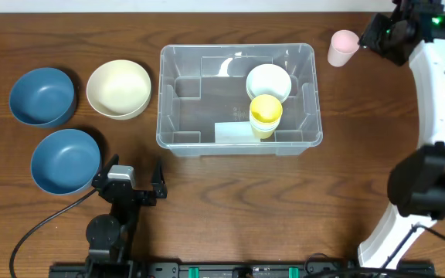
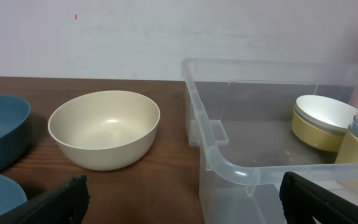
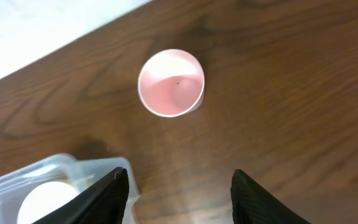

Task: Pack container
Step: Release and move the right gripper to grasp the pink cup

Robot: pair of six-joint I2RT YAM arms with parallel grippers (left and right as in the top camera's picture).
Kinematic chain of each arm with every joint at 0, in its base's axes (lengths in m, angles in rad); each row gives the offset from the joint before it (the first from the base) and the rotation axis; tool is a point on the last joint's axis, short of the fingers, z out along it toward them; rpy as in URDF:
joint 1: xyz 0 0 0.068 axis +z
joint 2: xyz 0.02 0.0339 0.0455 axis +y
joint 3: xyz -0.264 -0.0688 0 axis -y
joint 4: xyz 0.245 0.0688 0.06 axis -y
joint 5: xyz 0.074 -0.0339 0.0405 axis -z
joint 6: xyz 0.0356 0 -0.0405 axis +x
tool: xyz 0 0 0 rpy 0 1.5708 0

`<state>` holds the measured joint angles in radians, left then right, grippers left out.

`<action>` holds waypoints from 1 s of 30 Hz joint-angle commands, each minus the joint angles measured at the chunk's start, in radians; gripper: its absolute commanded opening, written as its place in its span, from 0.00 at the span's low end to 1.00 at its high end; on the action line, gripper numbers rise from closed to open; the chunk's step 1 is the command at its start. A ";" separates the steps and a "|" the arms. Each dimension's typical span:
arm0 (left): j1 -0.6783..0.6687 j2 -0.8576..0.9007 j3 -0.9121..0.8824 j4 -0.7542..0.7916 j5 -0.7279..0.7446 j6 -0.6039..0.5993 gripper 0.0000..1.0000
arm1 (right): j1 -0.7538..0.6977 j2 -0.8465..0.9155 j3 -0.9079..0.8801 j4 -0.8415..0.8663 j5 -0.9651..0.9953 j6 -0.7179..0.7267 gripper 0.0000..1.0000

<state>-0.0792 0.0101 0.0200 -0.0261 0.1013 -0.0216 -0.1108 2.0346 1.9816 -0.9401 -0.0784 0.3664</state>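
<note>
Clear plastic marks the container point(image 1: 207, 108), which sits near the middle of the dark wooden tabletop point(image 1: 230, 201), its long side running left to right. In its right half a pale bowl point(image 1: 268, 81) rests against the far wall, and a yellow cup point(image 1: 265, 114) stands upright just in front of it. The two are touching or very nearly so.

Off the container's far right corner, out on the bare wood, a pink cup point(image 3: 171, 83) stands upright with its mouth open to the ceiling. The right gripper point(image 3: 182, 196) hovers above the tabletop just short of this cup, jaws half open with nothing between them.

On the other side a cream bowl point(image 1: 118, 89) sits just beside the container's left wall. A blue bowl point(image 1: 42, 96) lies further left, and a second blue bowl point(image 1: 66, 161) sits nearer the front edge.

The left gripper point(image 2: 184, 193) hangs well above the table by the container's near left corner, jaws wide apart and holding nothing, facing the cream bowl and the container's corner.
</note>
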 commanded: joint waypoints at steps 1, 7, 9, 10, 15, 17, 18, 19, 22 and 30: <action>0.005 -0.005 -0.016 -0.035 0.015 0.014 0.98 | -0.004 0.071 0.018 0.012 -0.008 -0.016 0.54; 0.005 -0.005 -0.016 -0.035 0.015 0.014 0.98 | -0.004 0.161 0.018 0.054 -0.008 -0.047 0.54; 0.005 -0.005 -0.016 -0.035 0.015 0.014 0.98 | -0.004 0.185 0.018 0.074 -0.008 -0.048 0.54; 0.005 -0.005 -0.016 -0.035 0.015 0.014 0.98 | -0.004 0.197 0.018 0.086 -0.008 -0.050 0.53; 0.005 -0.005 -0.016 -0.035 0.015 0.014 0.98 | -0.004 0.260 0.018 0.136 -0.008 -0.050 0.53; 0.005 -0.005 -0.016 -0.035 0.015 0.014 0.98 | -0.003 0.286 0.018 0.154 -0.008 -0.049 0.53; 0.005 -0.005 -0.016 -0.035 0.015 0.014 0.98 | -0.003 0.299 0.018 0.163 -0.008 -0.047 0.53; 0.005 -0.005 -0.016 -0.036 0.015 0.014 0.98 | -0.002 0.310 0.018 0.170 -0.008 -0.045 0.52; 0.005 -0.005 -0.016 -0.035 0.015 0.014 0.98 | 0.000 0.336 0.018 0.190 -0.008 -0.045 0.52; 0.005 -0.005 -0.016 -0.036 0.015 0.014 0.98 | 0.000 0.347 0.019 0.204 -0.002 -0.045 0.50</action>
<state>-0.0792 0.0101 0.0200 -0.0261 0.1013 -0.0216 -0.1108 2.3787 1.9823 -0.7399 -0.0856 0.3286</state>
